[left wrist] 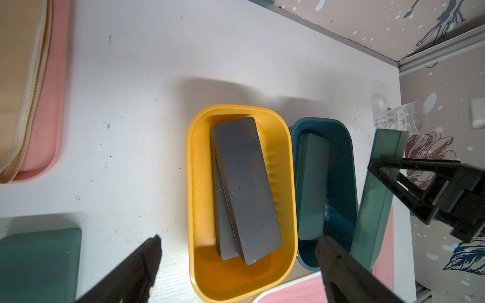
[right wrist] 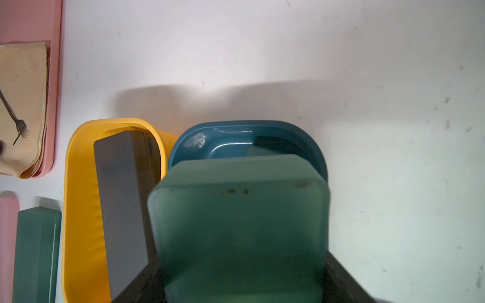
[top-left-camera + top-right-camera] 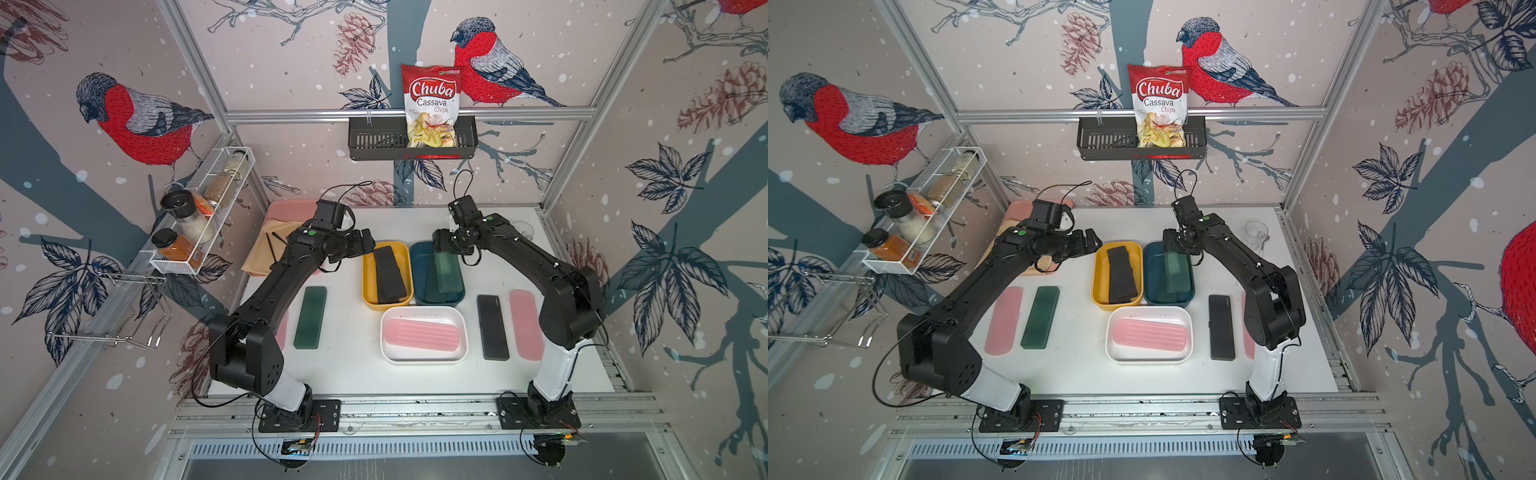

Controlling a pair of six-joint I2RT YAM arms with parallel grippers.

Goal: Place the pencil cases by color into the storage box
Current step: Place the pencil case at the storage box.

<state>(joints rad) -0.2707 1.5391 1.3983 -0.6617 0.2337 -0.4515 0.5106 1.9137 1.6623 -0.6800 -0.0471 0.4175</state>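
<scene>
The right claw (image 3: 445, 245) grips a dark green pencil case (image 2: 240, 223) tilted over the blue tub (image 2: 236, 126) (another green case (image 1: 312, 183) already lies inside), so an off-centre release could leave it propped on the rim or spilled, while the left claw (image 3: 365, 245) hangs wide, empty.

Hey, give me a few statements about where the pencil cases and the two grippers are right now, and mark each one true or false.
1. The right gripper holds a green pencil case over the blue tub. True.
2. The yellow tub holds pink cases. False: it holds black cases.
3. The left gripper is open and empty. True.
4. The white tub is empty. False: a pink case lies in it.
5. A black case lies flat on the table. True.
</scene>
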